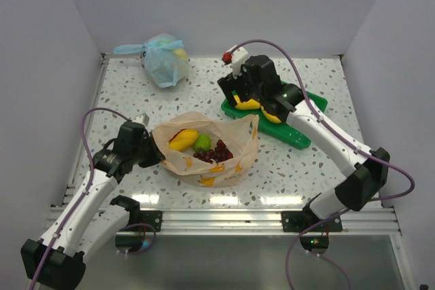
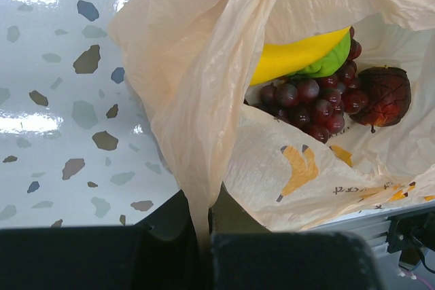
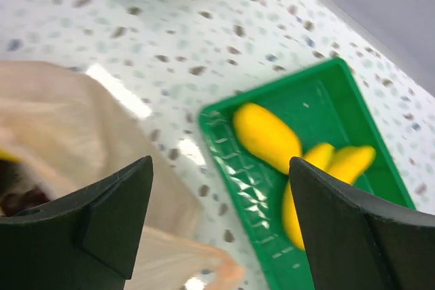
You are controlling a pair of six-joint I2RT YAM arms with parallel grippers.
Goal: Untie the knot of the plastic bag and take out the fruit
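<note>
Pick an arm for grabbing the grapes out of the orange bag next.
Right: the right gripper is open and empty over the green tray; the left gripper is shut on the plastic bag rim, holding it open around the grapes.

My left gripper [image 2: 204,239] shows only as dark fingers cut off by the wrist picture's bottom edge, and the pinched fold of the plastic bag [image 2: 197,100] sinks between them out of sight. From above, my right arm [image 1: 325,135] covers much of the green tray [image 1: 314,104] and part of the bananas [image 1: 248,105]. My right wrist view is blurred, and its left edge crops the bag.
</note>
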